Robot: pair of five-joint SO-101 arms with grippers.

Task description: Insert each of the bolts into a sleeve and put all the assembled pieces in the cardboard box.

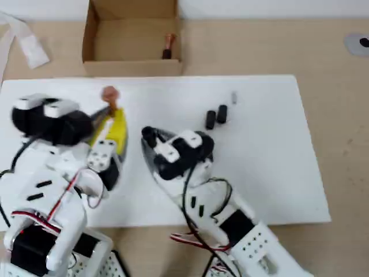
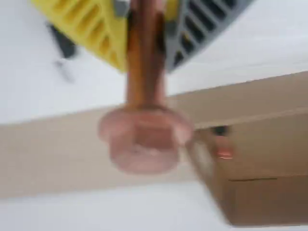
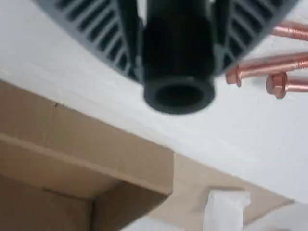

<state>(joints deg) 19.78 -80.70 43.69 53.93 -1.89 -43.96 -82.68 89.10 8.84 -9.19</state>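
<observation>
White board [image 1: 271, 173], cardboard box [image 1: 132, 68], tan table [image 1: 340, 92]

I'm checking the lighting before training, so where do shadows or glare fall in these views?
High view: the white board is evenly lit, without glare or hard shadows. Left wrist view: the copper flanged bolt in the left gripper has a pale sheen on its head. Right wrist view: the black cylindrical sleeve in the right gripper has a dark bore.
</observation>
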